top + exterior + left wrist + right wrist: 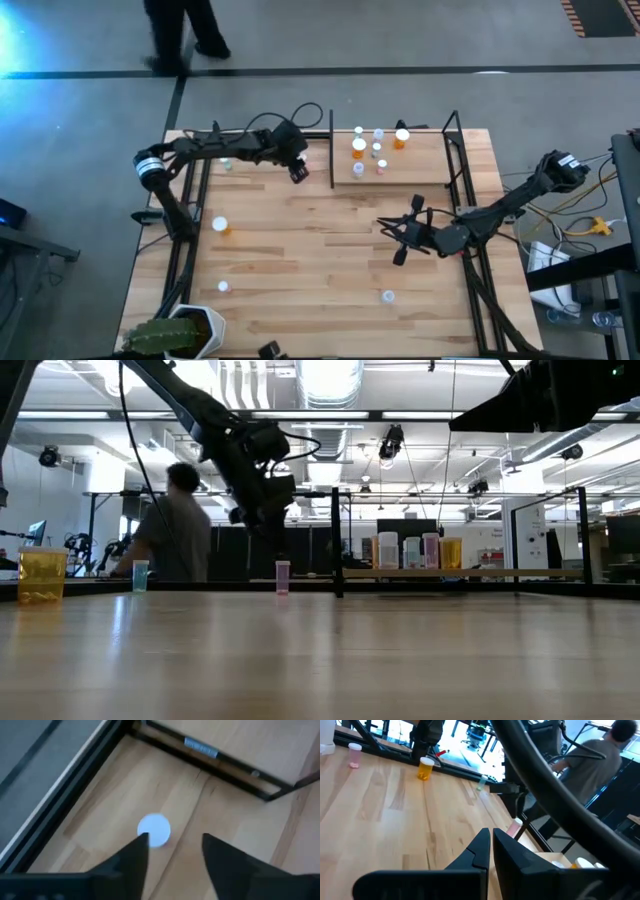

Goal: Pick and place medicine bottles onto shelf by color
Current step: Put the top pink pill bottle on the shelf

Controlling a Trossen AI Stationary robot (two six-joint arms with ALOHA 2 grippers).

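Observation:
My left gripper (298, 172) is open and hangs above a small pinkish bottle with a white cap (154, 830), just left of the shelf's black divider bar (331, 150). In the low view the bottle (283, 576) stands upright on the table below the gripper (265, 520), apart from it. Several bottles, orange (358, 150) and pale, stand on the shelf (420, 172). My right gripper (405, 242) is shut and empty over the table's right middle; it also shows in the right wrist view (491, 842).
Loose bottles stand on the table: an orange one (221, 227) at the left, a greenish one (227, 165) at the far left, and small ones near the front (222, 287) (388, 296). A potted plant (180, 335) sits at the near left corner. A person (175, 525) is beyond the table.

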